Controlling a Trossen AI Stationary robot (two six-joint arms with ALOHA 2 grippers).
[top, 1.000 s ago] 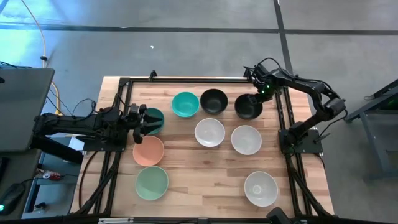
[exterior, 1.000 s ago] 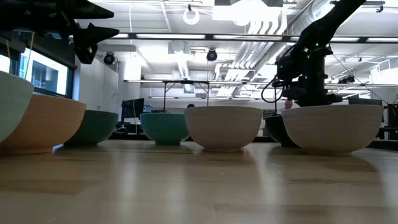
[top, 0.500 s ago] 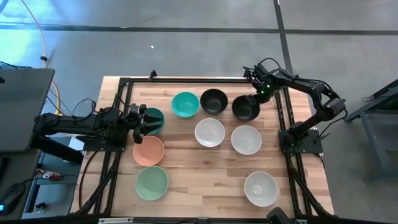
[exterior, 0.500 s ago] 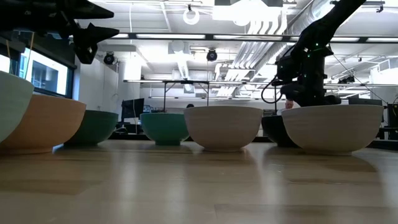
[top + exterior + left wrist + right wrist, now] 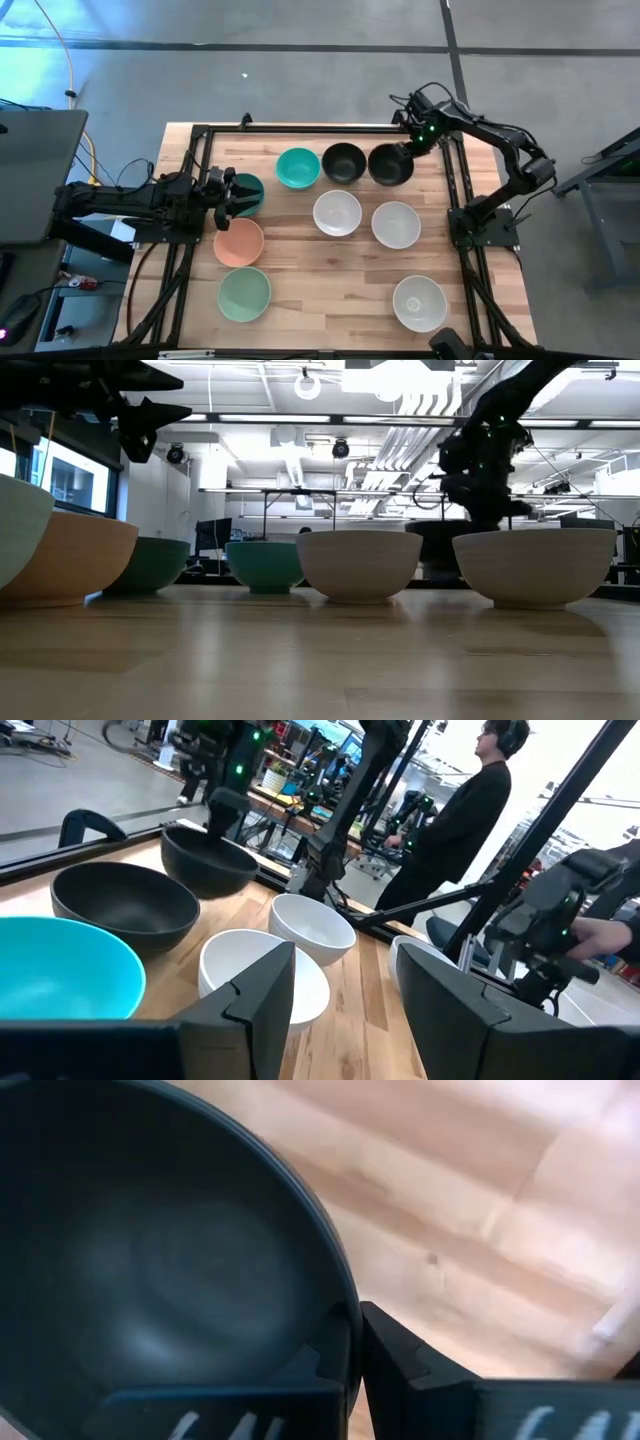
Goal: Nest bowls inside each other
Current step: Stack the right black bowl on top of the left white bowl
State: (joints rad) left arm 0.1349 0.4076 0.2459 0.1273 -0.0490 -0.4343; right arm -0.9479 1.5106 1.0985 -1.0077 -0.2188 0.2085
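The right hand (image 5: 408,150) pinches the rim of a black bowl (image 5: 389,165) lifted beside the second black bowl (image 5: 344,162); centre it above before lowering. Left hand (image 5: 228,192) waits, spread

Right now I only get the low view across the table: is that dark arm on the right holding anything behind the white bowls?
Observer: Yes. The right wrist view shows the right gripper shut on the rim of a smooth round black bowl.
Operator: Where is that bowl among the others?
Observer: From above, it is at the far side of the table, right beside a second black bowl, which stands next to a round teal bowl.
Operator: And the other arm?
Observer: The left gripper hovers open over a dark green bowl near the table's left edge.
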